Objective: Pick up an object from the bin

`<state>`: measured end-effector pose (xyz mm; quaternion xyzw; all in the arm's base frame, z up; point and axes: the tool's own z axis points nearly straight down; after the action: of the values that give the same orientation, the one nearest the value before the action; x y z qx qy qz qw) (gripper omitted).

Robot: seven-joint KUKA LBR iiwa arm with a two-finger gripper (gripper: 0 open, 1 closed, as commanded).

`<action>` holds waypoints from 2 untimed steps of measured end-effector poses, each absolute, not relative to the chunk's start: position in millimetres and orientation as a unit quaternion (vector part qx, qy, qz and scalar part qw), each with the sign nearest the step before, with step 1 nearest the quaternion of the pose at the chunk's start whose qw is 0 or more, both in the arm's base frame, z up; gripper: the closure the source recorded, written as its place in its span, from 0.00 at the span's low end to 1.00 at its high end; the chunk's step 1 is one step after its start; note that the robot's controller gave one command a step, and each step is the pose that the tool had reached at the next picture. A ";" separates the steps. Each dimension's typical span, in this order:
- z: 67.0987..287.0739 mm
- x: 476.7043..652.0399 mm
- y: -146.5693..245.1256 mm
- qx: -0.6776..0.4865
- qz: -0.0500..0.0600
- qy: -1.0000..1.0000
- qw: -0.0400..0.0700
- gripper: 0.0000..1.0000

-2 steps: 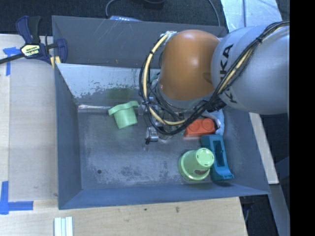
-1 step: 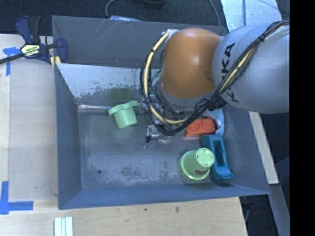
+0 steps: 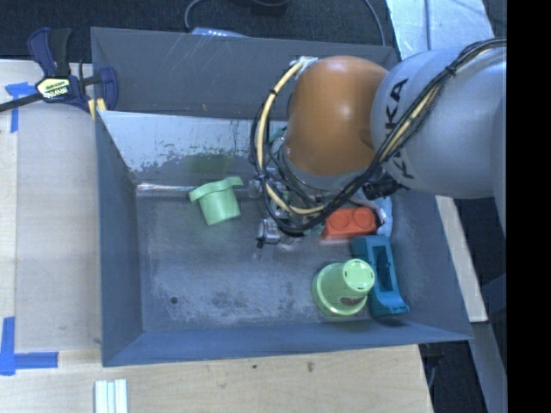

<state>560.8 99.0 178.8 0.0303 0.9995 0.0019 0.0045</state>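
My gripper [image 3: 269, 233] hangs below the orange dome near the middle of the bin, its fingertips low over bare floor. A light green cup [image 3: 217, 200] lies on its side to its left, apart from it. To the right of the gripper sits an orange-red block [image 3: 351, 222]. Further toward the front right lie a light green round lid-like piece [image 3: 343, 287] and a blue tool-shaped thing [image 3: 384, 278].
The arm and its cabling cover the back right of the bin. Bare floor stretches across the left and front of the bin. The bin walls slope up steeply on all sides.
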 end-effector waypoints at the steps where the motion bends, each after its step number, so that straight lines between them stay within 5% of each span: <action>1: 129.9 567.8 94.8 0.124 0.000 0.992 0.003 0.00; 2: 113.2 580.1 95.0 0.098 0.001 0.995 0.002 0.00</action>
<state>580.1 95.0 113.2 0.0980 0.9952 0.0013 0.0017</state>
